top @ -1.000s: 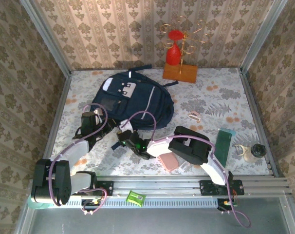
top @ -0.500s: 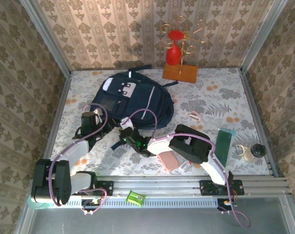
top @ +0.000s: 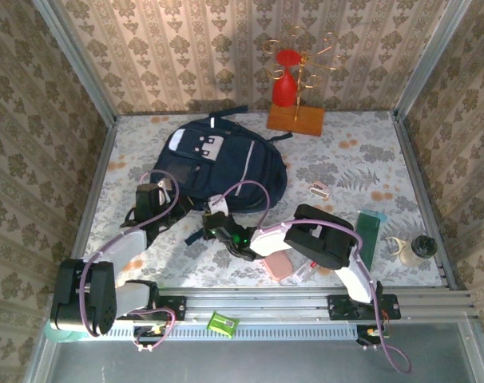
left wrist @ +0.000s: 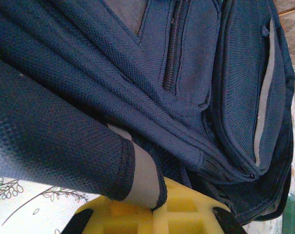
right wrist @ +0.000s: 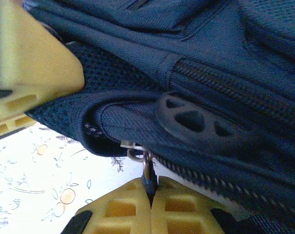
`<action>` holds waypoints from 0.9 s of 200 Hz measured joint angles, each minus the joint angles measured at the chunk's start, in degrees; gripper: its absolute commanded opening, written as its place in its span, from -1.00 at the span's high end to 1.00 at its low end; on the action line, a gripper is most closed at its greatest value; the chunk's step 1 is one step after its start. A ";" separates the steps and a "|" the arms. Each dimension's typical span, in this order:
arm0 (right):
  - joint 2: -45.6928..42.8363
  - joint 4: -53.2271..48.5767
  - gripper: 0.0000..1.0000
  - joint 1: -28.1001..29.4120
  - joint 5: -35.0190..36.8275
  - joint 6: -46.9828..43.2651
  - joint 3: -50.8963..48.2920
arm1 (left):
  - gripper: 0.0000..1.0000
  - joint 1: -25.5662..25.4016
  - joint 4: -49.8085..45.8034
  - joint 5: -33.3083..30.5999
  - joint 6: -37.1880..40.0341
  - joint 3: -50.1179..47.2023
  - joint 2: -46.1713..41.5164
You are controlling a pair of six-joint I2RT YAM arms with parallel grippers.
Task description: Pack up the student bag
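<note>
Left tool (left wrist: 156, 207) is clenching a grey-trimmed fabric edge (left wrist: 140, 175) of the student bag (top: 226, 163), which is lying front-up on the table (top: 350, 167), left of centre toward the far wall. Right tool (right wrist: 150, 195) is pinching the bag's zipper pull (right wrist: 147, 170) at its near side.

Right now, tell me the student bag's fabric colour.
The student bag is dark navy; clearest in left wrist view.
</note>
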 measured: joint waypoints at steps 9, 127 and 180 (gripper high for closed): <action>-0.74 -0.15 1.00 -0.17 -0.52 1.05 -0.72 | 1.00 0.00 -0.02 0.00 0.24 0.00 0.00; -7.54 -0.37 1.00 -1.68 -6.47 5.27 -7.56 | 1.00 0.07 -0.63 -0.09 2.54 0.00 0.04; -6.21 1.40 0.93 -4.37 -15.08 0.96 -6.75 | 1.00 0.44 -0.59 -0.90 2.58 0.00 0.04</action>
